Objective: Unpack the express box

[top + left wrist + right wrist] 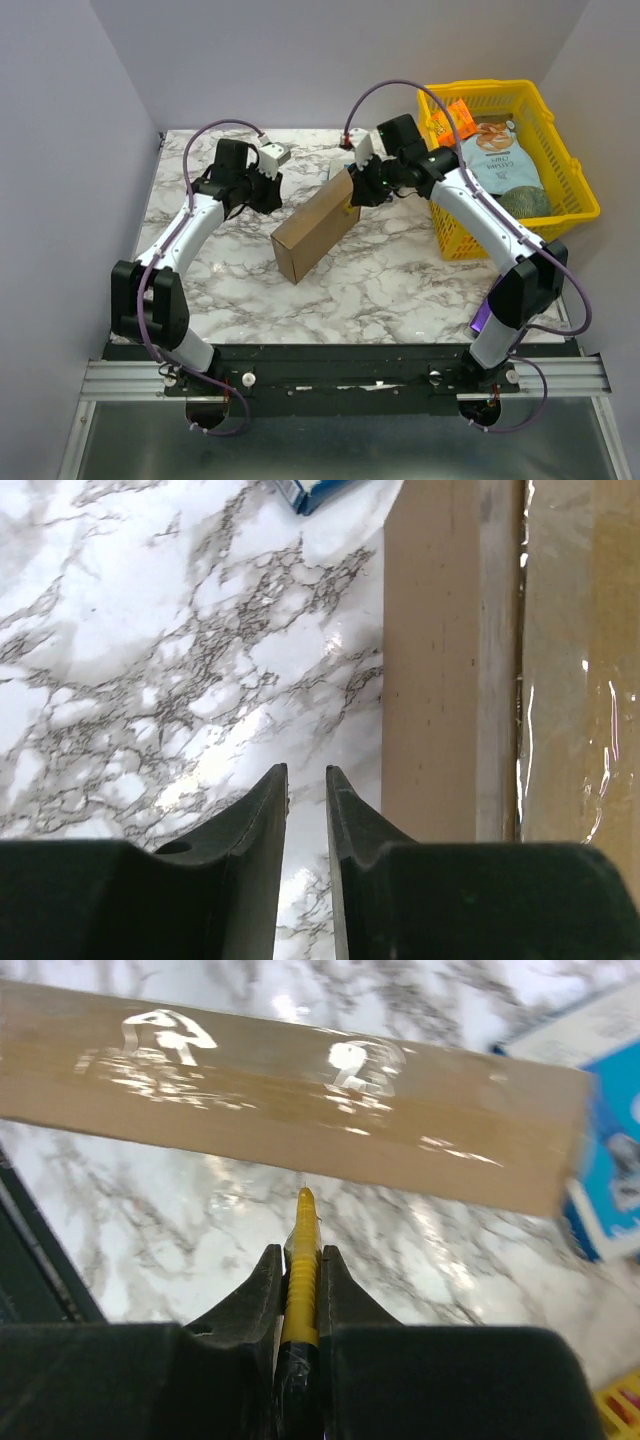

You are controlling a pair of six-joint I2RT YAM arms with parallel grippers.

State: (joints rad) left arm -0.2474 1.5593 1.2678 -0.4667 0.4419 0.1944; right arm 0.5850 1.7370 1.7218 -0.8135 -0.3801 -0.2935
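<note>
The express box [312, 234] is a flat brown cardboard box standing on a long edge on the marble table, tape shining on its side [300, 1100]. My right gripper [299, 1250] is shut on a yellow-handled cutter [302, 1218], and the cutter's tip is just short of the box's lower taped edge. In the top view that gripper [357, 190] sits at the box's far right end. My left gripper [306, 770] hovers over bare marble just left of the box [440, 680], its jaws a narrow gap apart with nothing between them. From above it [269, 197] is beside the box's far left side.
A small blue box with a white label [615, 1160] lies behind the express box, its corner also showing in the left wrist view [320, 492]. A yellow plastic basket [575, 190] with snack bags stands at the back right. Grey walls close in the table.
</note>
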